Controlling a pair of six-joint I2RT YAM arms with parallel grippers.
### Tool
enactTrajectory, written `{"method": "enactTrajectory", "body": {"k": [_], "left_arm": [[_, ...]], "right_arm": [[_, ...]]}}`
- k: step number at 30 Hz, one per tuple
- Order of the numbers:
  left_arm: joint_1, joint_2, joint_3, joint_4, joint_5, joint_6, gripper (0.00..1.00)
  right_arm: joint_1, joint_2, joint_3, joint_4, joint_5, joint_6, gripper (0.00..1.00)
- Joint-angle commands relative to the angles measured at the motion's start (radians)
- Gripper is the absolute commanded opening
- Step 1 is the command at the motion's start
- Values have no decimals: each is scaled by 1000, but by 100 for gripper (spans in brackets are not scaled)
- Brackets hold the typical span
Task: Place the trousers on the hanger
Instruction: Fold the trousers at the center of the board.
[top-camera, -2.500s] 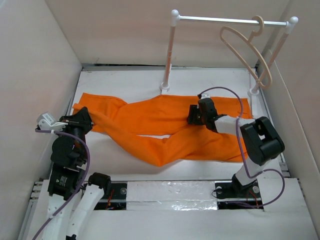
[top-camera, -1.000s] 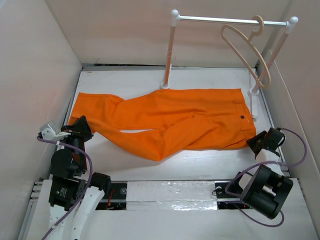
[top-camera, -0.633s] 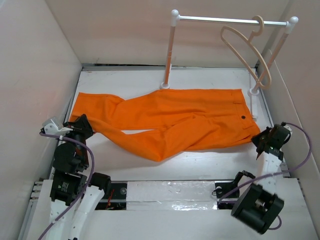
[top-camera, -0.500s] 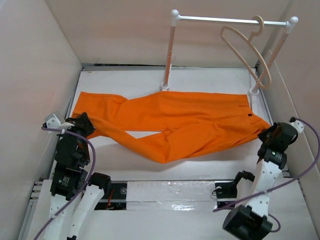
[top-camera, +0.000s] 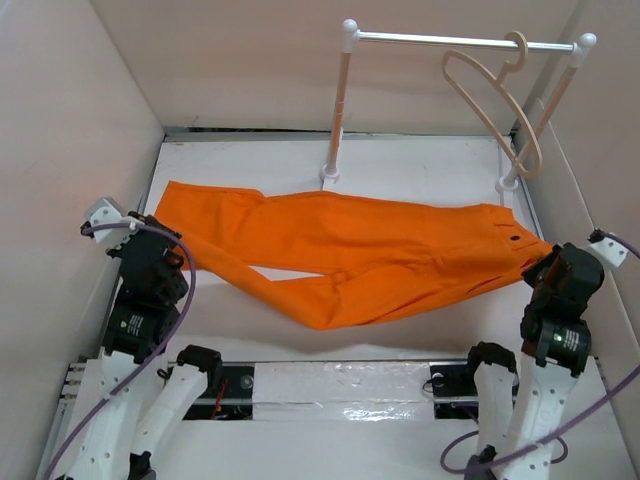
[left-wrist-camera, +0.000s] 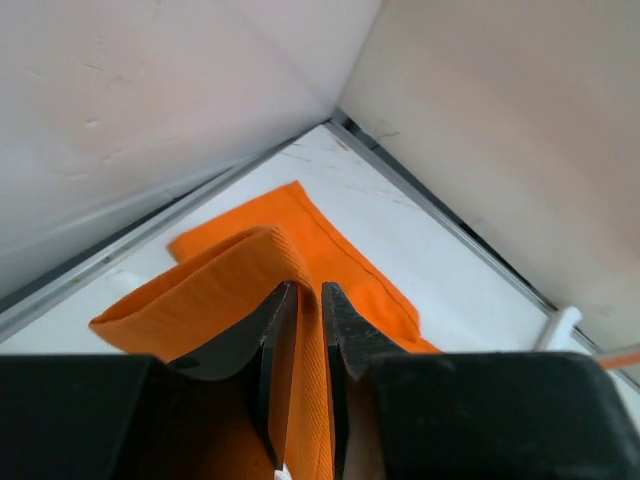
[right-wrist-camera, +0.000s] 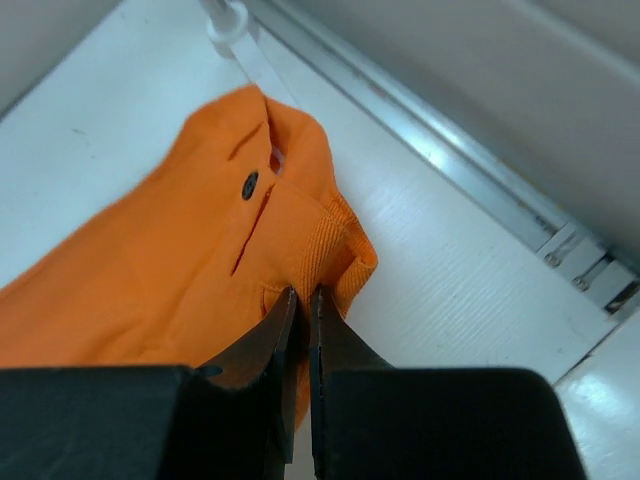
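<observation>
The bright orange trousers (top-camera: 350, 250) stretch across the white table between my two grippers, partly lifted. My left gripper (top-camera: 170, 250) is at the table's left side, shut on a fold of a trouser leg end (left-wrist-camera: 240, 270), and cloth shows between its fingers (left-wrist-camera: 335, 315). My right gripper (top-camera: 543, 268) is at the right side, shut on the waistband corner (right-wrist-camera: 335, 245) close to the button (right-wrist-camera: 249, 185). The pale beige hanger (top-camera: 490, 100) hangs by its hook from the white rail at the back right, apart from both grippers.
The white rail (top-camera: 450, 40) stands on two posts (top-camera: 338, 110) at the back, with one post foot (right-wrist-camera: 228, 20) just beyond the waistband. Pale walls close in on the left (top-camera: 70, 150), back and right. A metal strip (top-camera: 340, 385) runs along the near edge.
The right gripper shut on the waistband corner and pulled it right and up. The left arm sank a little with the leg end. The trousers now hang stretched between them, shifted right.
</observation>
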Motion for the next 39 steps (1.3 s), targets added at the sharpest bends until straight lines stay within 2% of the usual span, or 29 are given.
{"method": "enactTrajectory", "body": {"k": [1, 4, 7, 11, 13, 15, 17, 19, 21, 24, 28, 30, 33, 37, 39], "left_arm": [[7, 71, 48, 33, -117, 10, 14], [7, 186, 45, 29, -122, -37, 15], [21, 302, 84, 6, -148, -66, 15], [190, 401, 142, 3, -8, -47, 14], [215, 439, 147, -1, 2, -56, 14], [225, 483, 139, -29, 82, -60, 15], [225, 502, 116, -22, 207, -15, 19], [225, 504, 46, -22, 229, -30, 23], [238, 501, -16, -37, 278, -51, 33], [321, 522, -89, -22, 442, -47, 34], [333, 563, -148, -39, 423, -86, 36], [396, 606, -160, -57, 510, -105, 36], [455, 635, -185, -54, 639, -114, 34], [455, 655, -188, -60, 647, -114, 28], [455, 716, -183, -62, 671, -108, 25]], "right_arm": [[129, -33, 165, 22, 342, -60, 0], [209, -65, 122, 105, 415, -96, 0], [210, -32, 47, 140, 417, -100, 0], [210, 50, -7, 192, 365, -45, 0], [210, 114, -15, 203, 324, -17, 0], [210, 149, -5, 197, 311, -9, 0], [210, 153, -5, 215, 308, -21, 0], [210, 124, -18, 231, 281, -21, 0], [210, 107, -41, 260, 236, -12, 0], [210, 94, -70, 275, 158, 8, 0], [210, 71, -129, 315, 89, -17, 0], [210, 65, -142, 340, 70, -17, 0], [210, 62, -165, 373, 3, -8, 0], [210, 41, -202, 424, -58, -15, 0], [210, 30, -235, 450, -80, -17, 1]]}}
